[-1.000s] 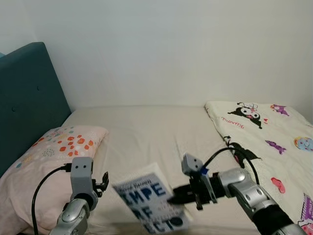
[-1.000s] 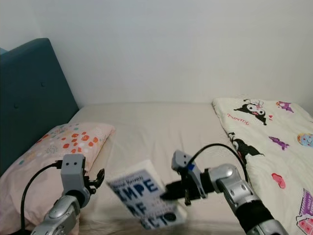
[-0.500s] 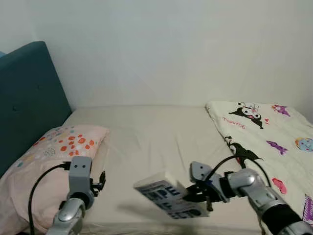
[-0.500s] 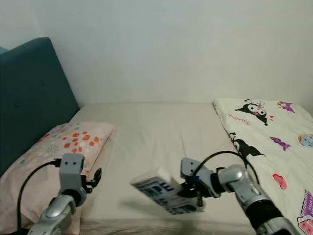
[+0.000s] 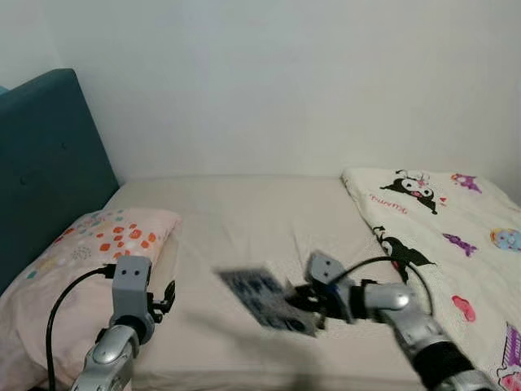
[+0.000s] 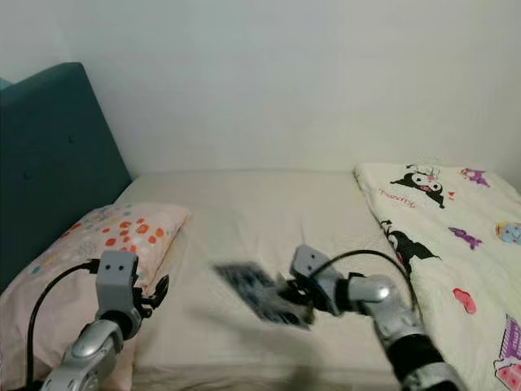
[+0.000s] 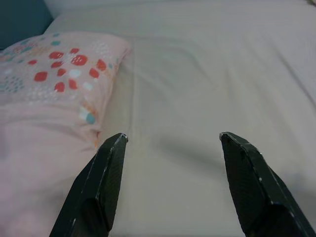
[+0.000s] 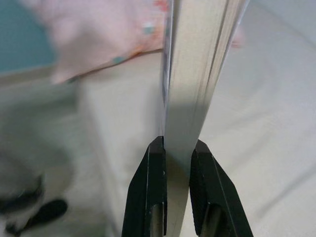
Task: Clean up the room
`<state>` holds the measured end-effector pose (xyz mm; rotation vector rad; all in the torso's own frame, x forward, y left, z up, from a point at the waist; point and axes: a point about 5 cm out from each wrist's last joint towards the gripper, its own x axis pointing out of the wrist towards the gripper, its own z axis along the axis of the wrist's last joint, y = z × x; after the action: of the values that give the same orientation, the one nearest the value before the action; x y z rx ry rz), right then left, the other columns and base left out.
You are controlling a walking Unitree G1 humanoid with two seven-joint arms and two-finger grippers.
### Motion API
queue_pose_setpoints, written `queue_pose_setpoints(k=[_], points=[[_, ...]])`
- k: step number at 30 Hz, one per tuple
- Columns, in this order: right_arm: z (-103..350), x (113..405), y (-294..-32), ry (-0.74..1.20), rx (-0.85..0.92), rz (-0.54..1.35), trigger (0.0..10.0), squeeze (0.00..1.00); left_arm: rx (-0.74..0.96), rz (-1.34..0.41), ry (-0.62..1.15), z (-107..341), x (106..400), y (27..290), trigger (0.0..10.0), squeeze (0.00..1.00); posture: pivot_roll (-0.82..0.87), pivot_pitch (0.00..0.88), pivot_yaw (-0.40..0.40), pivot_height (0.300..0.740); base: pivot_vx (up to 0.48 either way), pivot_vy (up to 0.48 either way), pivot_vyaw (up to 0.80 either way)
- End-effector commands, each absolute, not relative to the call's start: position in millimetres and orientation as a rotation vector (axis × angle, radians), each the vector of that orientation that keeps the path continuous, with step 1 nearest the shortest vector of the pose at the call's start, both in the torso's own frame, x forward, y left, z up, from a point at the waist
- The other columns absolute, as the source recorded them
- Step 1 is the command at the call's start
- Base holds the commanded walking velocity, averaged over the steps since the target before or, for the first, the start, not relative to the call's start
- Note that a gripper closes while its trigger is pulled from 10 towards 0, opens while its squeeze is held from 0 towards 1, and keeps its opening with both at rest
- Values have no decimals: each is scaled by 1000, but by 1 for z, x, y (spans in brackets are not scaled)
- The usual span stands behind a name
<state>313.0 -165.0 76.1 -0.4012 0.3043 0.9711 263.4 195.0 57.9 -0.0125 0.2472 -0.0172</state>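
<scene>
Though motion-blurred, cover unreadable: book (image 5: 267,299) pinched in right claw (image 8: 175,148) above bed (image 5: 244,220); left claw (image 7: 173,140) spread, empty.

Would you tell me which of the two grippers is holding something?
The right gripper: its black fingers clamp the blue-and-white book over the bed, while the left gripper is open.

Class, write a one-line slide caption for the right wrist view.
Right gripper shut on a book above the bed.
</scene>
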Motion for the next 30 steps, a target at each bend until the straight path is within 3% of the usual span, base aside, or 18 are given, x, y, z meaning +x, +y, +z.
queue_pose_setpoints(k=[1,3,9,16,30], points=[[84,319,-169,269,-370,920,10000,0,-11,4,276,53,262,197,10000,0,0,0,2,740,0,0,0],[86,337,-162,190,-176,598,10000,0,38,57,284,48,261,195,10000,0,3,0,-5,740,0,0,0],[81,340,-156,183,-6,400,10000,0,100,56,269,48,261,190,10000,0,2,0,-1,740,0,0,0],[72,335,-141,183,50,329,10000,0,77,50,236,53,267,185,10000,0,-1,0,2,740,0,0,0],[68,331,-137,172,69,259,10000,0,83,29,177,61,271,179,10000,0,-5,0,0,740,0,22,0]])
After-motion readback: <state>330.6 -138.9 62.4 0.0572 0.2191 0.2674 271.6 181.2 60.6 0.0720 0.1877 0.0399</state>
